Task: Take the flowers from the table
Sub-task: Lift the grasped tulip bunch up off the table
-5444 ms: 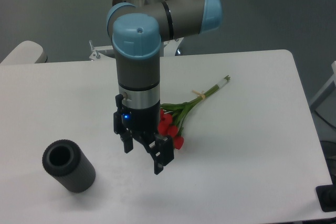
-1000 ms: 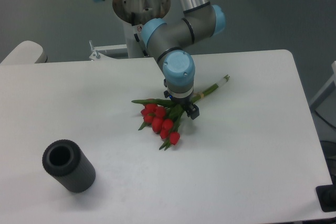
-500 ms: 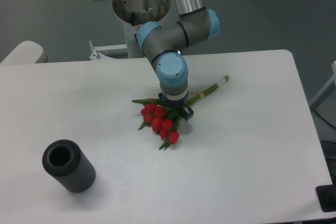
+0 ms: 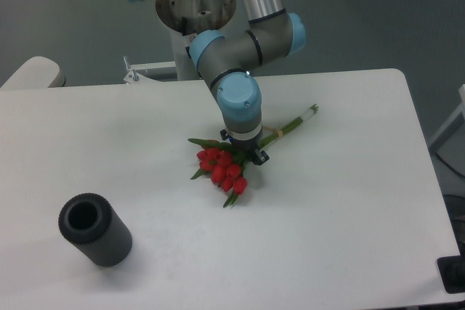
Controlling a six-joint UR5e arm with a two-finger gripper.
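Observation:
The flowers (image 4: 221, 170) are a small bunch of red tulip buds with green leaves, lying on the white table (image 4: 349, 215) near its middle. Their long green stems (image 4: 292, 123) run up and to the right. My gripper (image 4: 245, 154) points straight down over the bunch, just above the buds where leaves and stems meet. The blue-capped wrist hides most of it, and only one dark finger (image 4: 259, 156) shows at the right of the stems. The jaws stand pressed in on the stems, and the buds are drawn close together.
A dark grey hollow cylinder (image 4: 94, 230) stands upright at the front left of the table. The arm's base (image 4: 195, 5) stands behind the table's far edge. A dark object (image 4: 454, 275) sits at the front right corner.
Since 5.4 s ago the gripper moved from front-left of the bunch to right over its stems and came down. In the last half second the buds and leaves pulled tighter together.

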